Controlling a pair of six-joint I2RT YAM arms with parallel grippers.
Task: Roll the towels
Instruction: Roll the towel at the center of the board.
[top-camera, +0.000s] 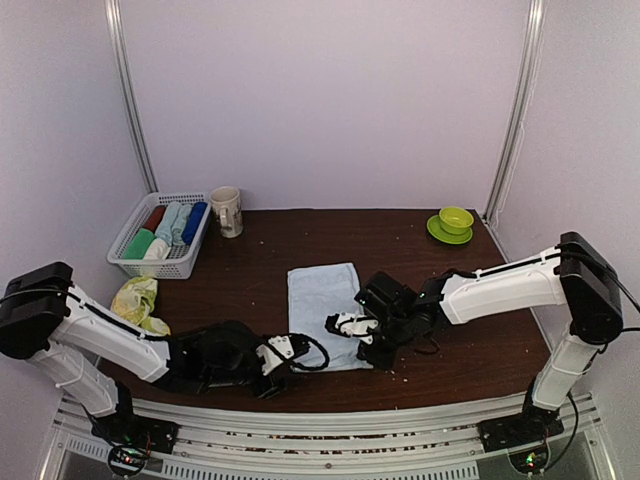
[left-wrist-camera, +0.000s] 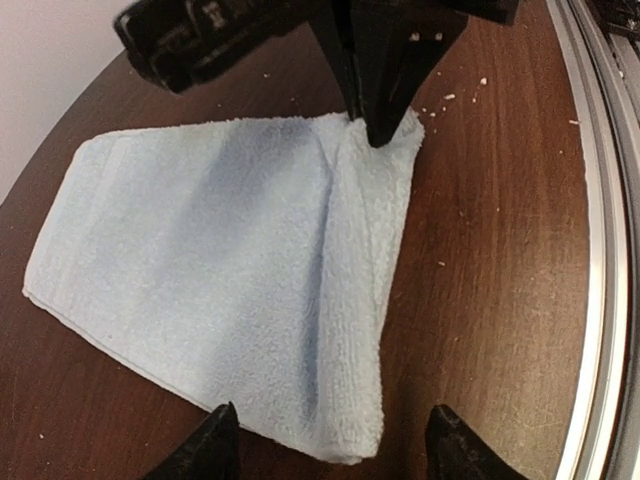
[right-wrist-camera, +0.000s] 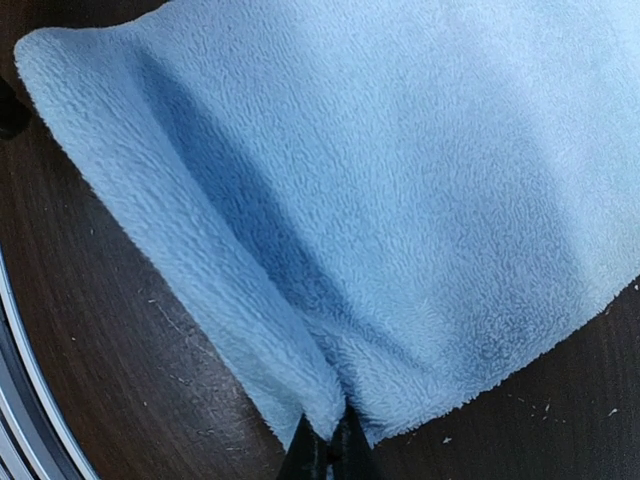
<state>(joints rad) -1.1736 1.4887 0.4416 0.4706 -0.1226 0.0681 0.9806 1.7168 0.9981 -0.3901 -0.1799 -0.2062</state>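
A pale blue towel (top-camera: 322, 295) lies flat in the middle of the table, and its near edge is raised into a ridge (left-wrist-camera: 360, 300). My right gripper (right-wrist-camera: 325, 445) is shut on the towel's near right corner (left-wrist-camera: 385, 125), pinching the cloth (right-wrist-camera: 400, 250) up between its fingers. At the towel's other near corner (left-wrist-camera: 350, 440) my left gripper (left-wrist-camera: 330, 450) stands open, one fingertip on each side of the corner and neither touching it. In the top view the two grippers, left (top-camera: 298, 358) and right (top-camera: 368, 350), sit low at the towel's near edge. A yellow-green towel (top-camera: 138, 300) lies crumpled at the left.
A white slatted basket (top-camera: 185, 262) with several rolled towels stands at the back left, with a mug (top-camera: 227, 211) beside it. A green bowl on a green saucer (top-camera: 455, 222) sits at the back right. The table's metal front rail (left-wrist-camera: 600, 260) runs close to the towel.
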